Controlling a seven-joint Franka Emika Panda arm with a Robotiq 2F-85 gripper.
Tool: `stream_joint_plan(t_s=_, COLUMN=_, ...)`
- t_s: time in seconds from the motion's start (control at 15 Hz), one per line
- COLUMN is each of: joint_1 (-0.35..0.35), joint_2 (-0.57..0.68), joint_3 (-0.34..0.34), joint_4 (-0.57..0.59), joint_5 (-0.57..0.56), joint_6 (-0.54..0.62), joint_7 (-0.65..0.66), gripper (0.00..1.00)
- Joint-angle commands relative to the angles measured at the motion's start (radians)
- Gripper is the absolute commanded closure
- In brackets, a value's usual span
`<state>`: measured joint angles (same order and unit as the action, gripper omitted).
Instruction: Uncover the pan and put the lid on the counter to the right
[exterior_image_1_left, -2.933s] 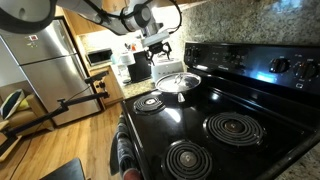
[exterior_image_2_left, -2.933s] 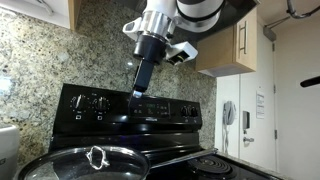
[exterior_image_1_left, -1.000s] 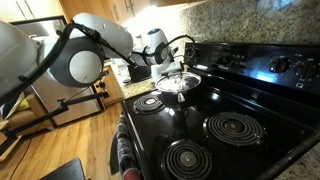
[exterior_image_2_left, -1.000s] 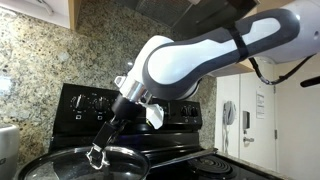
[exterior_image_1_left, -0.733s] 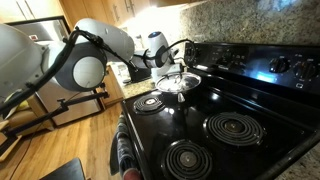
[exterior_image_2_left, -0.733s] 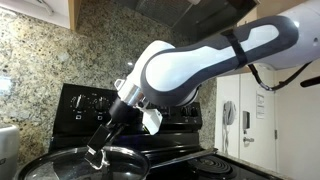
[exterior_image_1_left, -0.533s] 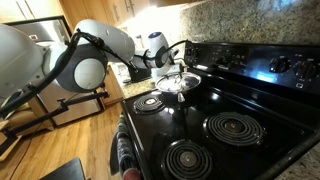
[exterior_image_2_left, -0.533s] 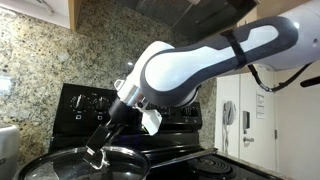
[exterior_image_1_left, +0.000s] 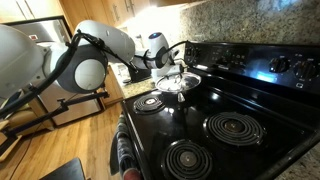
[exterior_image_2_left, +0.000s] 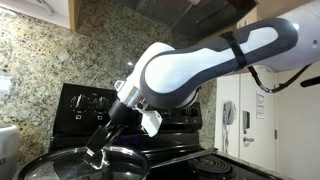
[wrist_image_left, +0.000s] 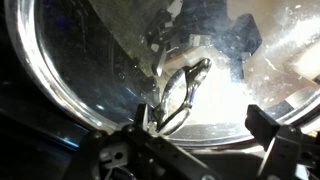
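Jaws stood wide open and empty, our gripper (exterior_image_2_left: 97, 156) poised over the lid (wrist_image_left: 80, 70) and its handle (wrist_image_left: 186, 90). We judged that closing on the handle came next.

Glossy white, rounded shells along the robot arm (exterior_image_2_left: 205, 62), split by dark grey bands at the joints. Slim black wrist section tapering to a black metal two-finger gripper (exterior_image_2_left: 97, 155), a boxy white housing (exterior_image_2_left: 151, 122) fixed just beside it. Close to the lens and blurred in an exterior view, pale bulbous arm segments crossed by a thin black cable (exterior_image_1_left: 57, 60). From the wrist view, dark angular finger blocks (wrist_image_left: 118, 158), lighter metal detail on one, edges lost in shadow.
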<state>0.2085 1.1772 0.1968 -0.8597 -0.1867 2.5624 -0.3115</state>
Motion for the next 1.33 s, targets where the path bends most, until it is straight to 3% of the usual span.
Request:
stream_joint_plan(t_s=0.0, joint_1=0.008, joint_2=0.026, joint_3=-0.016, joint_4=0.019, joint_5=0.004, joint_6=0.079, joint_7=0.061, gripper=0.0)
stream_joint_plan(t_s=0.4, joint_1=0.022, joint_2=0.042, joint_3=-0.053, joint_4=0.017, joint_5=0.001, joint_6=0.171, joint_7=0.173, gripper=0.0)
stream_joint_plan(t_s=1.07, joint_1=0.03, joint_2=0.051, joint_3=-0.062, joint_4=0.023, joint_5=0.001, joint_6=0.168, joint_7=0.272, gripper=0.0)
stream_joint_plan(t_s=1.13, joint_1=0.031, joint_2=0.052, joint_3=-0.064, joint_4=0.023, joint_5=0.002, joint_6=0.169, joint_7=0.28, gripper=0.18)
stream_joint_plan(t_s=1.27, joint_1=0.03, joint_2=0.054, joint_3=-0.063, joint_4=0.024, joint_5=0.0, joint_6=0.175, joint_7=0.281, gripper=0.34)
